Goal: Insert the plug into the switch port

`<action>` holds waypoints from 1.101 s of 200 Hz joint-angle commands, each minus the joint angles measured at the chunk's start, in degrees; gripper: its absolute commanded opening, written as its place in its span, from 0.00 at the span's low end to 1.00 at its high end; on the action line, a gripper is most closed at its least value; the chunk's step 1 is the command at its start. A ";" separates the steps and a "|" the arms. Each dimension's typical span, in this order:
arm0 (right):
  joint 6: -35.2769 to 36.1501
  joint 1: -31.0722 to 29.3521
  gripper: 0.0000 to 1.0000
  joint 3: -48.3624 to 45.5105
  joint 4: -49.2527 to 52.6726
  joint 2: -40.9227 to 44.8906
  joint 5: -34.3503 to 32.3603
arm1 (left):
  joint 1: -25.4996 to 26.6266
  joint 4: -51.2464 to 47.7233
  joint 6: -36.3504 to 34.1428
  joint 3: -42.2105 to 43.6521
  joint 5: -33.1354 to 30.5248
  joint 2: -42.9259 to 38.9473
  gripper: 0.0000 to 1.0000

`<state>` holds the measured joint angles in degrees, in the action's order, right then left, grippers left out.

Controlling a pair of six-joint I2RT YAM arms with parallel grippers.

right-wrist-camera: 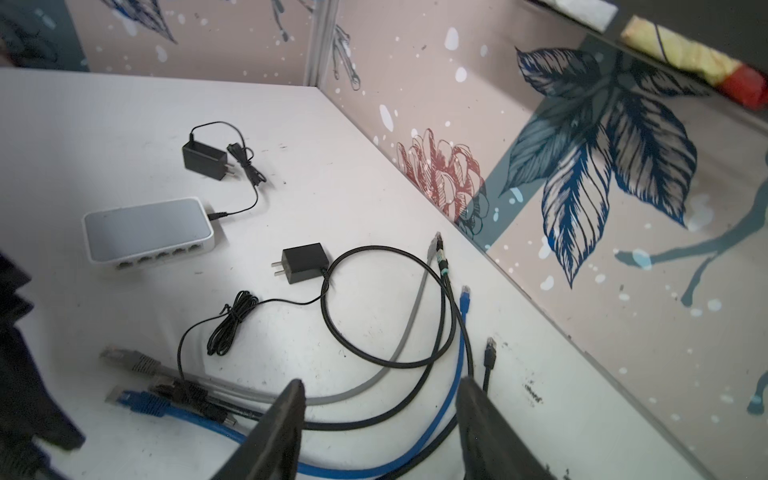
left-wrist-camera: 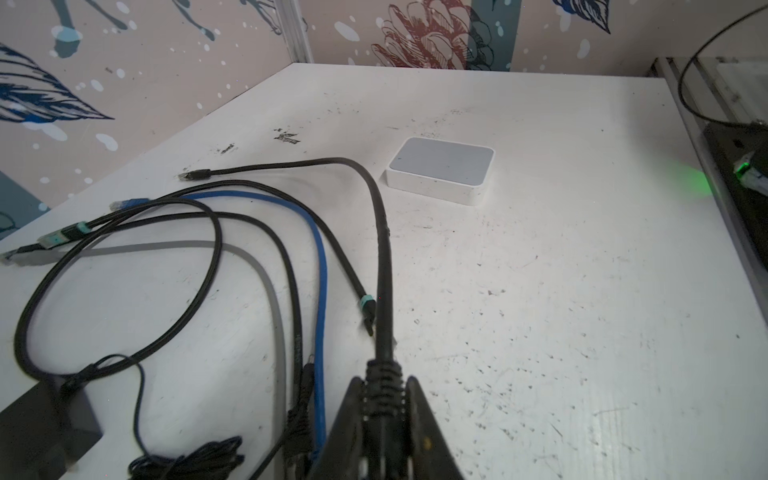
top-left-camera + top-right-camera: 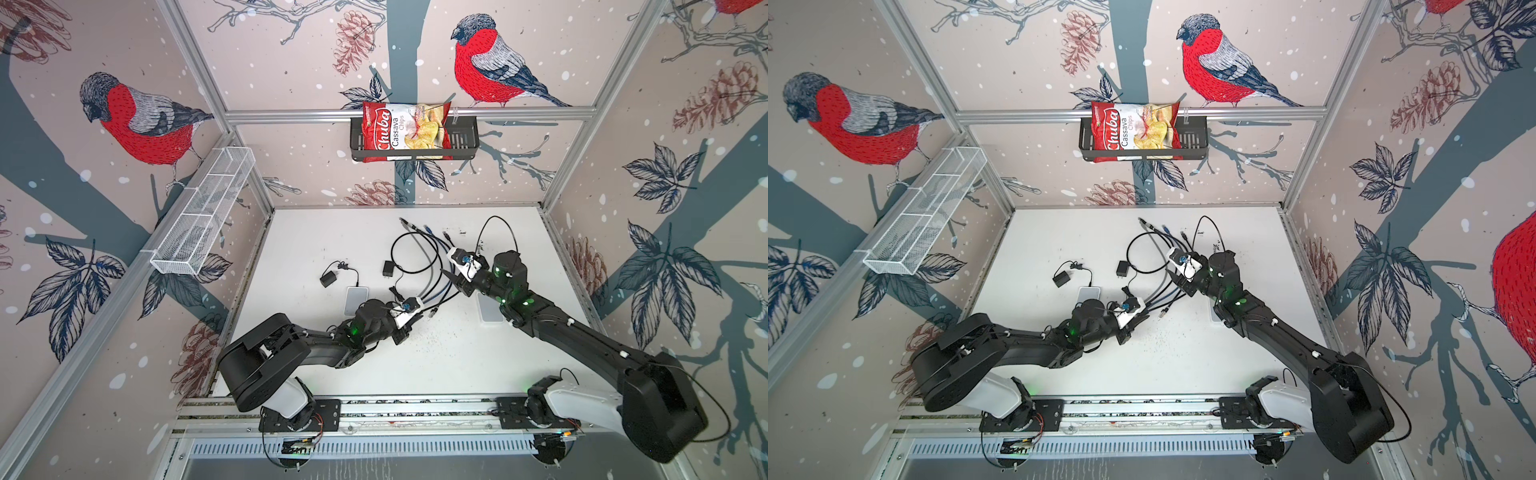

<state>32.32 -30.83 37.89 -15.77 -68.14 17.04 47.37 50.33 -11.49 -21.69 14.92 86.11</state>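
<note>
Overhead, room: papered walls (image 3: 291, 62) carry red-breasted birds, pine cones and leaves, framed in aluminium. A black basket (image 3: 465, 139) on the back rail holds a chips bag (image 3: 403, 129), and a white wire basket (image 3: 203, 212) hangs on the left wall, as both top views show.
Overhead, surface: the white worktop (image 3: 457, 365) is speckled with dark scuffs. A fan of cables (image 3: 434, 286) lies across its middle, between my two arms.
Overhead, switches: one switch (image 3: 356, 298) lies beside my left arm. A second switch (image 3: 489, 311) sits partly under my right arm.
Left wrist, end effector: my left end effector (image 2: 384, 380) is clenched on the ribbed boot of the plug (image 2: 384, 399), and its black cable climbs off the surface into the grip.
Left wrist, surface: scratched, pitted white with a green glow near one edge. The second switch rests well apart from the plug.
Right wrist, end effector: my right end effector (image 1: 381, 382) is released. Its fingers (image 1: 282, 415) stand wide apart above the grey, black and blue cables, with nothing between them.
Right wrist, surface: the switch shows a row of ports, with a thin power lead entering its side. Two black adapters (image 1: 204, 157) (image 1: 303, 262) lie near it.
Right wrist, room: a corner papered with leaves and a pine cone meets the worktop just beyond the cable ends.
</note>
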 commanded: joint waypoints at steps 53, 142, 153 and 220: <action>13.87 -10.99 0.56 -3.57 11.88 2.38 4.11 | -3.52 -1.54 1.49 -1.29 9.73 -1.03 0.18; 18.63 -14.21 0.44 -7.90 0.72 -0.36 -1.04 | -3.61 -6.49 0.63 -1.95 12.25 -2.53 0.18; 19.22 -14.23 0.42 -7.78 0.12 -0.80 -0.72 | -3.61 -6.71 0.68 -1.97 12.30 -2.67 0.18; 20.37 -15.54 0.33 -6.95 -0.17 -3.40 0.26 | -3.73 -7.25 0.15 -1.83 10.91 -4.27 0.18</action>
<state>52.47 -45.80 30.57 -13.50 -71.24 16.91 43.79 43.03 -10.63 -23.35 25.76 82.48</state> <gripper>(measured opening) 0.361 0.185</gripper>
